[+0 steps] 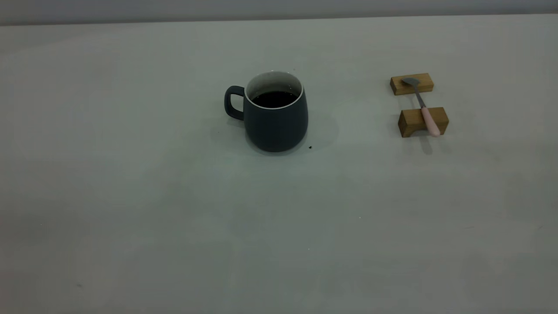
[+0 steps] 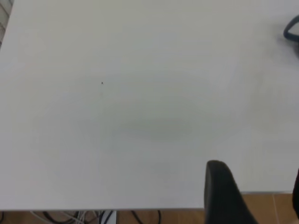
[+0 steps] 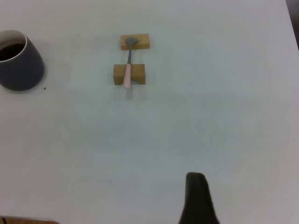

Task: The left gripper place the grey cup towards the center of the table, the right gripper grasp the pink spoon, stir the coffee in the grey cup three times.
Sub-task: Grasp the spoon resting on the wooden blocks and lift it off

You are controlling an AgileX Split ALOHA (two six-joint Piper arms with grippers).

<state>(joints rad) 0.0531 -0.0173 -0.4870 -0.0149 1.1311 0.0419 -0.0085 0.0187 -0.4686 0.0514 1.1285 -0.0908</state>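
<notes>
The grey cup stands upright a little above the middle of the exterior frame, on the pale table, its loop handle turned toward the frame's left. Dark coffee fills it to well below the thin white rim. A tiny dark speck lies on the table just beside the cup's base, at its lower right.

Well apart from the cup, in the upper right of the frame, the pink spoon lies across 2 tan wooden blocks: its grey metal bowl rests on the farther, flatter block, and its pink handle crosses the nearer, notched block and pokes out past its front edge.

Neither arm appears in the exterior view. In the left wrist view 2 black fingers of the left gripper show over the table's edge; in the right wrist view 1 finger of the right gripper shows over bare table, far from spoon and cup. The left gripper is spread; whether the right one is spread or closed, I cannot tell.
</notes>
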